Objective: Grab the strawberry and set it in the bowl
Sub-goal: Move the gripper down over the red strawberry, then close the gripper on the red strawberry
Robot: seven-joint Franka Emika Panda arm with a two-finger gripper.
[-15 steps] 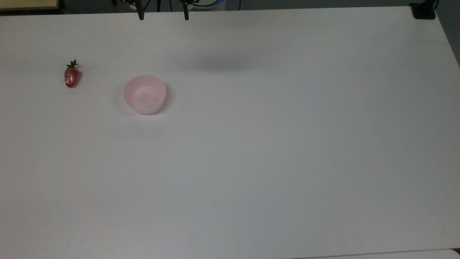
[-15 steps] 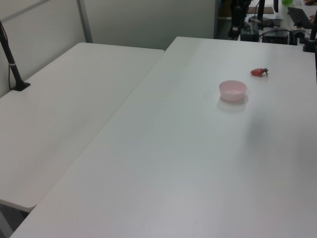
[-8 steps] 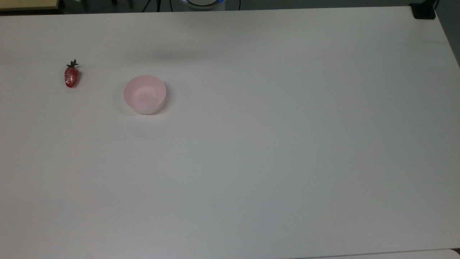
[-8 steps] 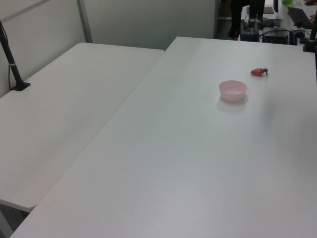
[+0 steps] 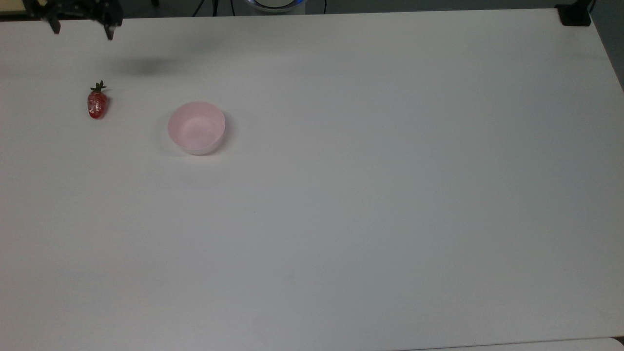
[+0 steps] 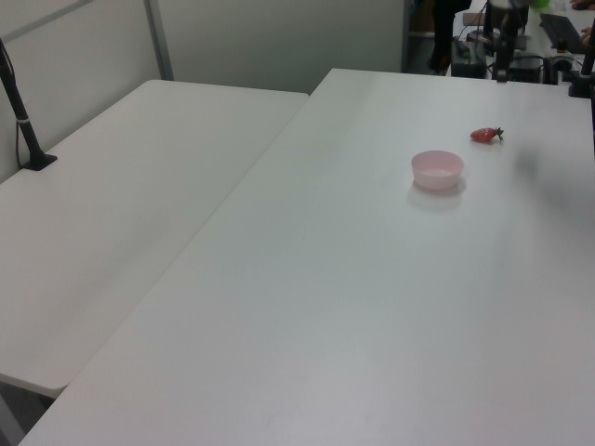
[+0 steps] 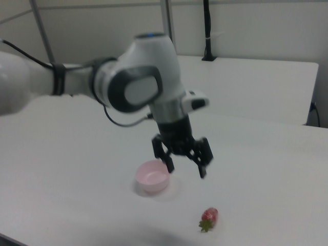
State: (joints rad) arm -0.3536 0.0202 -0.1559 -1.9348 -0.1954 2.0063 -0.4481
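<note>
The strawberry (image 5: pixel 97 104) lies on the desk (image 5: pixel 370 204) near the top view's left edge, apart from the bowl (image 5: pixel 196 127), which stands empty beside it. I judge nothing done yet: approach, grasp, lift and drop all remain. My gripper (image 7: pixel 185 167) hangs in the air above the desk, not yet over the fruit (its shadow falls toward the far edge), fingers (image 7: pixel 203 163) spread wide, holding and touching nothing.
</note>
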